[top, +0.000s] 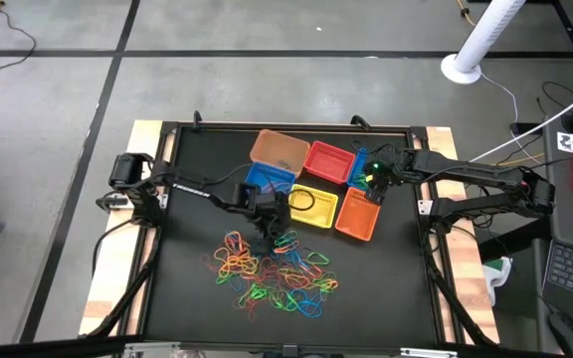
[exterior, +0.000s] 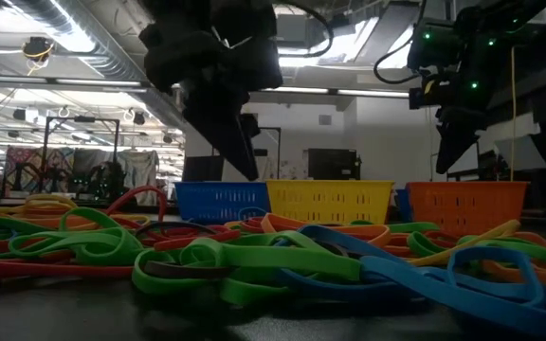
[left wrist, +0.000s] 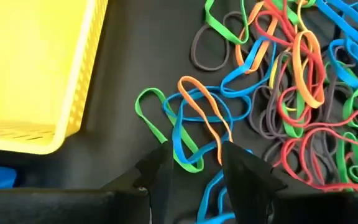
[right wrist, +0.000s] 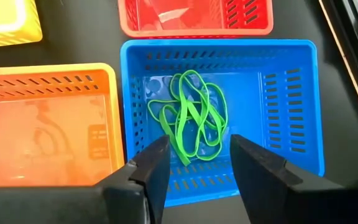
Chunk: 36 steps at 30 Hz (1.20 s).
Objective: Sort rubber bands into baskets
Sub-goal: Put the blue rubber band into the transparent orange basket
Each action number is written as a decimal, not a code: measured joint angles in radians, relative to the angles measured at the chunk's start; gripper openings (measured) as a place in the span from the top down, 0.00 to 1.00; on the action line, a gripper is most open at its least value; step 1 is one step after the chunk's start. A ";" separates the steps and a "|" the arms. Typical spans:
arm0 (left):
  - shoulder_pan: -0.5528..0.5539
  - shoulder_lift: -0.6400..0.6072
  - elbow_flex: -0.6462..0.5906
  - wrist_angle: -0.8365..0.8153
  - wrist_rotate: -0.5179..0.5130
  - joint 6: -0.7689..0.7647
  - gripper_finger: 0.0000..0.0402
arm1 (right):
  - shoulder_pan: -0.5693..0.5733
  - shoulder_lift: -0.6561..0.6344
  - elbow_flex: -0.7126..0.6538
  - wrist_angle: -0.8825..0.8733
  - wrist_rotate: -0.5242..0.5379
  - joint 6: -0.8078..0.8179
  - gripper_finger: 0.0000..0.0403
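A pile of rubber bands (top: pixel 272 273) in red, orange, yellow, green and blue lies on the black table, on the near side of the baskets. My left gripper (left wrist: pixel 194 152) hangs open over the pile's far edge, next to the yellow basket (left wrist: pixel 36 74). A blue band (left wrist: pixel 188 134) and an orange band (left wrist: pixel 205 115) lie below the gap between its fingers. My right gripper (right wrist: pixel 199 146) is open above a blue basket (right wrist: pixel 291 106) that holds green bands (right wrist: pixel 191 118). In the low view both grippers (exterior: pixel 240 161) (exterior: pixel 448 156) point down, clear of the table.
The baskets stand in a cluster at the table's far middle: tan-orange (top: pixel 280 150), red (top: pixel 329 162), another blue (top: pixel 263 179), yellow (top: pixel 314 206), and orange (top: pixel 358 215). Bare black table lies to the left and right of the pile.
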 joint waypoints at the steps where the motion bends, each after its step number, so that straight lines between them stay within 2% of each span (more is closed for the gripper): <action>1: 0.000 0.000 -0.009 0.014 -0.004 -0.004 0.67 | 0.000 0.000 0.000 0.000 0.000 0.000 0.58; 11: -0.002 0.004 -0.023 0.037 -0.014 -0.067 0.67 | 0.000 0.000 0.000 0.000 0.000 0.000 0.58; 21: -0.007 0.044 -0.023 0.078 -0.029 -0.067 0.67 | 0.000 0.000 0.000 0.028 -0.001 0.000 0.58; 25: -0.007 0.042 -0.023 0.078 -0.080 -0.071 0.67 | 0.000 0.000 0.000 0.040 -0.004 0.000 0.58; 36: -0.027 0.077 -0.023 0.082 -0.082 -0.093 0.67 | 0.000 0.000 0.000 0.041 -0.013 0.000 0.58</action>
